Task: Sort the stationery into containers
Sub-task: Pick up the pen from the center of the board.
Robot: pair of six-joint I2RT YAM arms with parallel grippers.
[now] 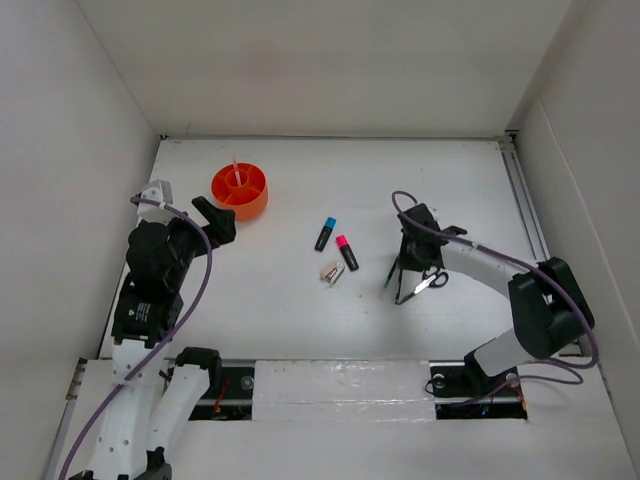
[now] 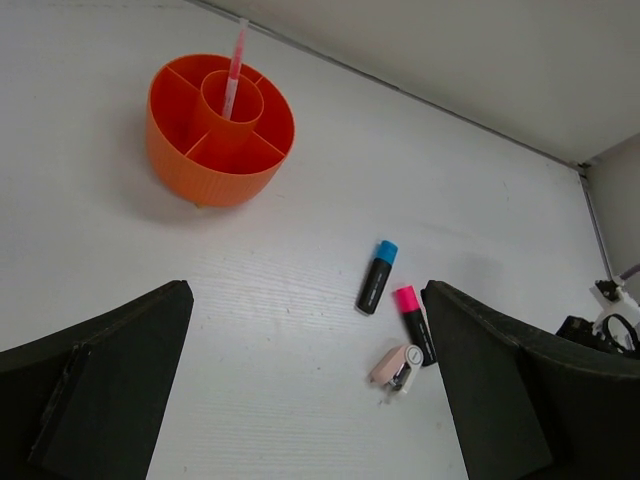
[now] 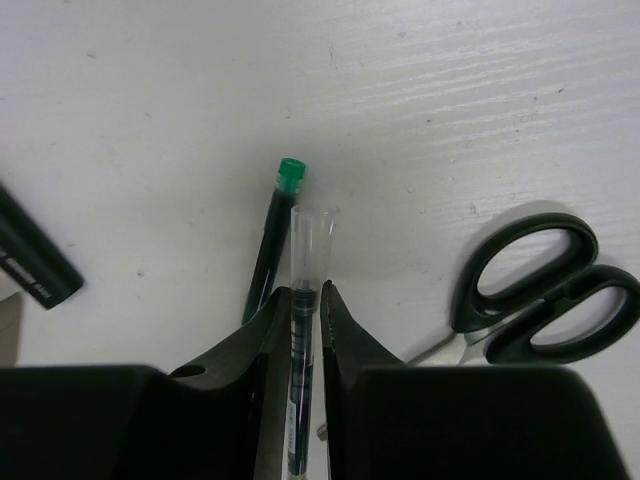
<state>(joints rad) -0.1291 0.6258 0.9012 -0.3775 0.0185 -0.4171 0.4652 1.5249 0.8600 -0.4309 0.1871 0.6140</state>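
Presently one pink pen [image 2: 234, 70] is standing in the organiser [image 2: 215, 165]; right gripper [image 3: 305, 300] is pinching a clear-capped pen [image 3: 308, 245], perhaps unlifted; left gripper [image 2: 308, 290] is gaping; blue highlighter [image 1: 326, 233], pink highlighter [image 1: 347, 253] and scissors [image 1: 425, 282] are lying unsorted.

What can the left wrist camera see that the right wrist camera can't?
Only left wrist: the orange organiser with a pink pen in its centre well, and the blue-capped highlighter. Only right wrist: the right hand shut on a clear-capped pen, beside a green-tipped pen. Both: the white table; perhaps the pink-capped highlighter and scissors, unclear at one view's edge.
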